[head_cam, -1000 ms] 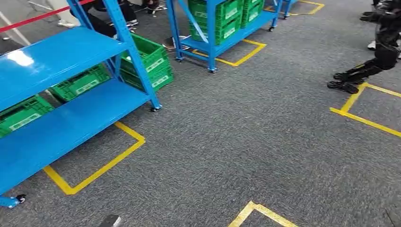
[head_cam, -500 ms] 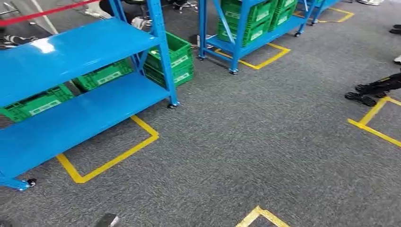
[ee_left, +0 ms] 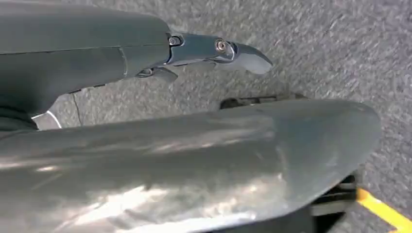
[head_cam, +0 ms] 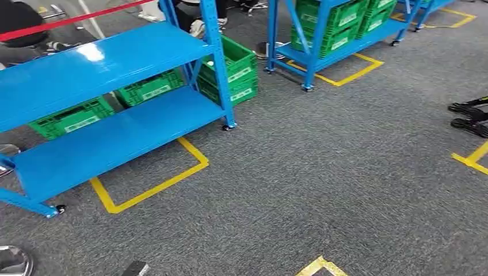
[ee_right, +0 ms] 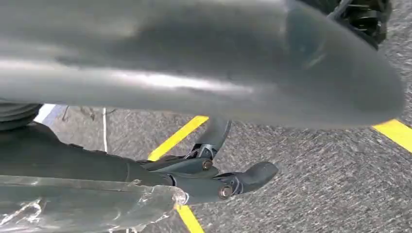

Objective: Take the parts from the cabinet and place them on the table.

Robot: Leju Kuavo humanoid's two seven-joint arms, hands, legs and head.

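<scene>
A blue rack with two bare shelves stands at the left of the head view. Green crates sit on the floor behind it, and two more, stacked, at its right post. A second blue rack at the back carries green crates. I cannot make out loose parts at this distance. My left hand hangs over grey carpet with a dark finger stretched out and nothing in it. My right hand hangs the same way, fingers extended and holding nothing.
Yellow tape marks a bay on the carpet under the near rack. More tape lies at the right edge. Black feet of another robot stand at the right. A person's legs and a red bar are behind the near rack.
The whole picture has shifted right, so the camera has turned left. The near rack now sits closer to the middle. Both hands hang as before.
</scene>
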